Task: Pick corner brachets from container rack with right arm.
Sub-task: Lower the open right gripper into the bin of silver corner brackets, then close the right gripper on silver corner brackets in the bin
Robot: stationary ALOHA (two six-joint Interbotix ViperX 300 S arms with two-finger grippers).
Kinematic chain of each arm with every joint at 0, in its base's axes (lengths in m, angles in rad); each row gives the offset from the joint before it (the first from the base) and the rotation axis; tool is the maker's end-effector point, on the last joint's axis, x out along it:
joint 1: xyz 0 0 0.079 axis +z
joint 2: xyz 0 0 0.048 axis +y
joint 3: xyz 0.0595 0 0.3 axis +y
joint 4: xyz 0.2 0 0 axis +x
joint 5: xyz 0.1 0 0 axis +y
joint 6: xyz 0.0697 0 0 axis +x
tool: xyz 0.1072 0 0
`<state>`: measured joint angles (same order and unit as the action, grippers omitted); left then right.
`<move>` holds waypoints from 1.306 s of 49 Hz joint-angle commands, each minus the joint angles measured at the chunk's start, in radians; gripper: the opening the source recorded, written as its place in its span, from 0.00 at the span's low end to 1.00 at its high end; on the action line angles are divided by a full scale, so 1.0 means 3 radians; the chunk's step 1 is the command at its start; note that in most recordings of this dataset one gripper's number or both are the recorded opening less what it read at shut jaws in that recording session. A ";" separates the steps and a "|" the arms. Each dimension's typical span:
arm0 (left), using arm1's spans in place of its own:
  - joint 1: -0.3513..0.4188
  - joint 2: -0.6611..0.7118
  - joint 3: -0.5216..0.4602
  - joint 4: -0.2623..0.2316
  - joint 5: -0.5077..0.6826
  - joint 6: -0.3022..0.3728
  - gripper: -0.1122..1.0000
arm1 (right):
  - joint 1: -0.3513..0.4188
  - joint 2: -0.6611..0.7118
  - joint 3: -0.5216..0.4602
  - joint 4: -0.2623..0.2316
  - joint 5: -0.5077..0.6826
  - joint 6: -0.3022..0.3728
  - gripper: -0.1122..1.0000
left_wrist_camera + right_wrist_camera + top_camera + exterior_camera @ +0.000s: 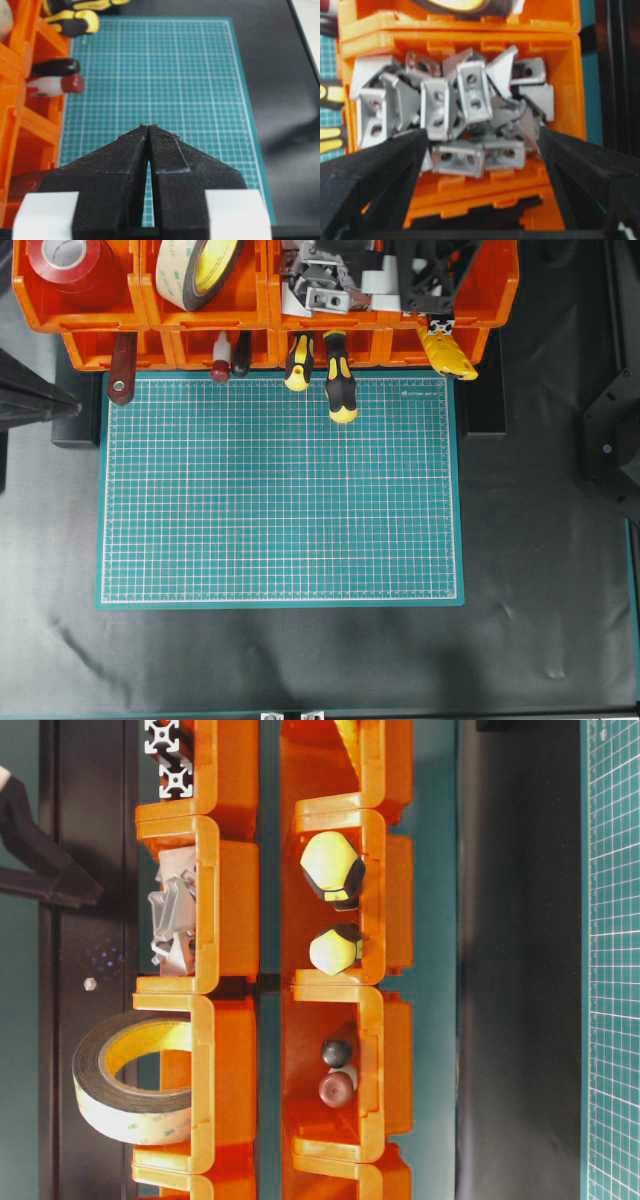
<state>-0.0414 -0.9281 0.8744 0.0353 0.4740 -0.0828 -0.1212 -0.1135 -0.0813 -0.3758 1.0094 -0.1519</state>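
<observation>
The corner brachets are a heap of several small silver-grey angle pieces in one orange bin of the container rack. From overhead they show in the third upper bin; at table level they lie behind a bin front. My right gripper hangs just above that heap, open, with its black fingers wide apart on either side of the front brackets and gripping none. The right arm reaches over the rack from the back right. My left gripper is shut and empty above the green mat.
The green gridded mat lies in front of the container rack. Other bins hold a red tape roll, a wide tape roll, black slotted bars and yellow-black screwdrivers. Tool handles overhang the mat's far edge.
</observation>
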 commanded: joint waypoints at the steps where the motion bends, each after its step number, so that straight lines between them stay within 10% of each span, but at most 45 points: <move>1: 0.0026 -0.0010 -0.0097 0.0010 -0.0015 -0.0046 0.10 | 0.0005 0.0026 -0.0092 -0.0036 -0.0061 0.0000 0.85; 50: 0.0092 -0.0051 -0.0092 0.0010 -0.0010 -0.0077 0.10 | -0.0092 0.0476 -0.0199 -0.0128 0.0174 -0.0026 0.84; 64: 0.0102 -0.0056 -0.0082 0.0010 -0.0010 -0.0077 0.10 | -0.0015 0.0476 -0.0194 -0.0128 0.0174 -0.0026 0.42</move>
<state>-0.0153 -0.9495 0.8744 0.0368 0.4740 -0.1028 -0.1273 0.0353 -0.1258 -0.4096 1.0584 -0.1595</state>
